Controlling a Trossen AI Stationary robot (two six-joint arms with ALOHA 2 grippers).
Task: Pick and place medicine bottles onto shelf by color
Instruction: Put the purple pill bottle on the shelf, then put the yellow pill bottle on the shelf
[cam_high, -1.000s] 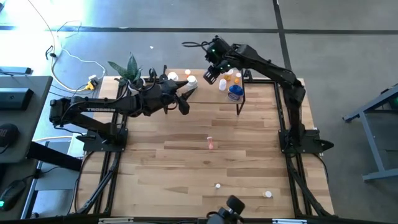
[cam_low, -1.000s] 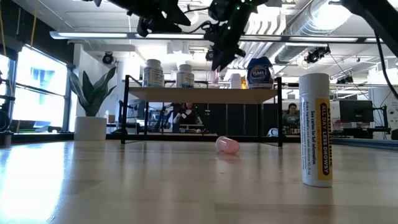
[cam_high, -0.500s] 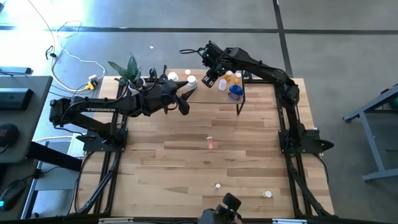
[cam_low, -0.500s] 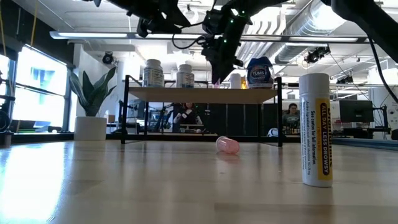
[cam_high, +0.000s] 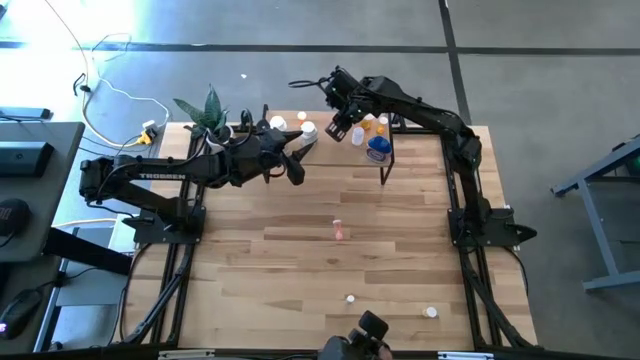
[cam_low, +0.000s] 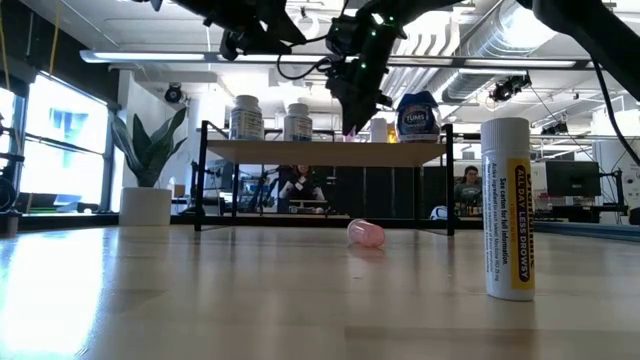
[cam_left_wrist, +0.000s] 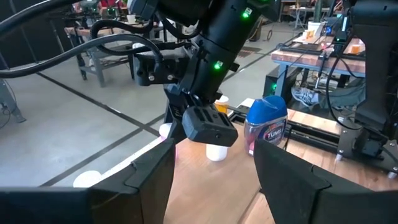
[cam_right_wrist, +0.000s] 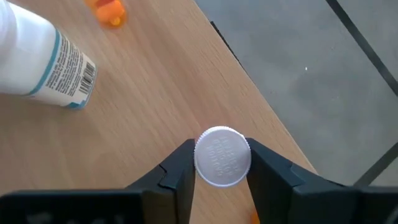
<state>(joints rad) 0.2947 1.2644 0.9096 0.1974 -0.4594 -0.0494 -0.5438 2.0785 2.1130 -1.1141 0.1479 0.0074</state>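
Note:
The shelf (cam_low: 320, 152) stands at the table's far side with white bottles (cam_high: 278, 122), white-capped orange ones (cam_high: 370, 124) and a squat blue bottle (cam_high: 378, 148) on it. My right gripper (cam_high: 340, 128) reaches down over the shelf's middle, shut on a small white-capped bottle (cam_right_wrist: 222, 157) whose pink body shows in the low view (cam_low: 350, 128). My left gripper (cam_high: 300, 158) hangs open in the air over the shelf's left part, nothing between its fingers (cam_left_wrist: 149, 180). A pink bottle (cam_high: 339, 231) lies on its side on the table. My right gripper pinches the bottle just under its round white cap (cam_right_wrist: 222, 157), one finger (cam_right_wrist: 184, 167) on each side. The fingers slant down from above and from the table's right. The bottle stands upright below them at the shelf board; whether its base rests on it I cannot tell.
Two small white bottles (cam_high: 350, 298) (cam_high: 431, 312) stand near the table's front edge; one is the tall yellow-labelled one (cam_low: 507, 208). A potted plant (cam_high: 208, 112) stands at the far left corner. A white bottle with a blue-edged label (cam_right_wrist: 37, 62) stands by the gripper.
My right gripper has come down a little toward the shelf with the white-capped bottle and tipped slightly, then stopped. The bottle has stayed upright in the hold.

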